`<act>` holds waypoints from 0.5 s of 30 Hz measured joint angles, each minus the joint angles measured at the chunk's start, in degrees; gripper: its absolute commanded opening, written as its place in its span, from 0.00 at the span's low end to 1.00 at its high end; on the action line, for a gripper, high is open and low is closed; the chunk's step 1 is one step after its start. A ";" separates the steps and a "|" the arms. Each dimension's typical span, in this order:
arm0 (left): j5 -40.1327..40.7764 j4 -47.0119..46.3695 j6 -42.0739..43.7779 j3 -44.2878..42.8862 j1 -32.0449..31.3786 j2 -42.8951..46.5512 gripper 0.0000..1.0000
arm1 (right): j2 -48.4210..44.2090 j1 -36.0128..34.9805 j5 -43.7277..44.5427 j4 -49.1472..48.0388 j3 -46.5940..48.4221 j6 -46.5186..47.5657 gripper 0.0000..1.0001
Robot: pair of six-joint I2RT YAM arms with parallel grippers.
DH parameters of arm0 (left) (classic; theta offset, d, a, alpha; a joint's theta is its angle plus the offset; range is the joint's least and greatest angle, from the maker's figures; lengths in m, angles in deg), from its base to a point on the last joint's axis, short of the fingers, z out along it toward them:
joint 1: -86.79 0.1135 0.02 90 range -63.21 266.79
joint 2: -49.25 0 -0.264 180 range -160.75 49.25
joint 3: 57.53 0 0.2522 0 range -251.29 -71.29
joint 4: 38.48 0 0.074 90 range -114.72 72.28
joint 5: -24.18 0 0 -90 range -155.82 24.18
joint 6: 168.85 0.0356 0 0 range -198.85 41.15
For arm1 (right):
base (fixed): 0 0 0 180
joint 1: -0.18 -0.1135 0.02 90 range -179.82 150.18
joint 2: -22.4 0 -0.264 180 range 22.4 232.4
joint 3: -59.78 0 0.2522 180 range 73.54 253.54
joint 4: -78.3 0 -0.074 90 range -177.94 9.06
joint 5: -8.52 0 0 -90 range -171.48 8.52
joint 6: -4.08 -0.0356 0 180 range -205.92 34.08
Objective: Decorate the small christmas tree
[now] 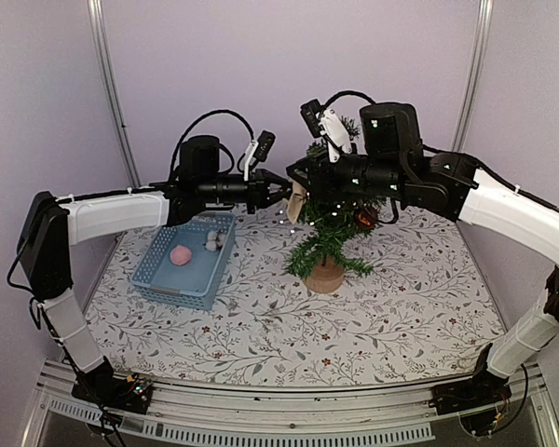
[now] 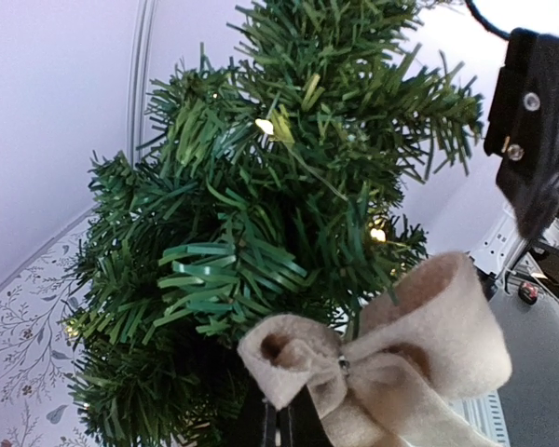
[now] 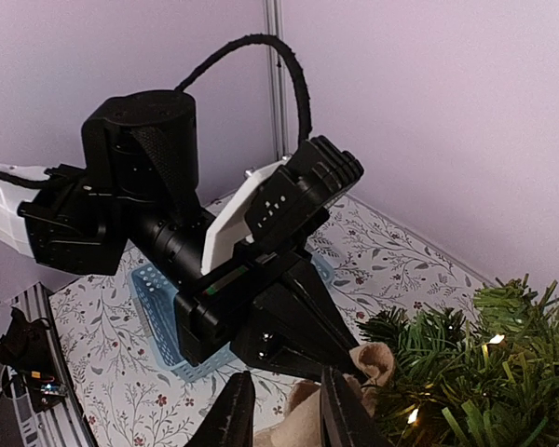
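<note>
The small christmas tree stands right of centre on a round tan base, with small lights and a red ball on it. My left gripper is shut on a beige felt bow and holds it against the tree's left side. In the left wrist view the bow lies against the branches. My right gripper hovers just above the bow. Its fingers stand apart, clear of the bow's tails.
A blue basket stands left of the tree and holds a pink ball and small white and grey pieces. It also shows in the right wrist view. Purple walls and metal posts close in the back.
</note>
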 measured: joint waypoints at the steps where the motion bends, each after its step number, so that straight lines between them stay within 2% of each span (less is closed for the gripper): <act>1: 0.04 -0.02 0.00 -0.02 0.00 0.00 0.00 | 0.90 -0.24 1.22 0.85 0.79 -0.17 0.28; 9: 0.13 -0.02 0.00 -0.13 -0.02 0.00 0.00 | 6.73 -1.81 9.66 6.84 5.53 -1.90 0.26; 15: 0.09 -0.07 -0.02 -0.13 -0.02 0.00 0.00 | 7.63 -1.84 13.81 11.82 5.75 -4.02 0.25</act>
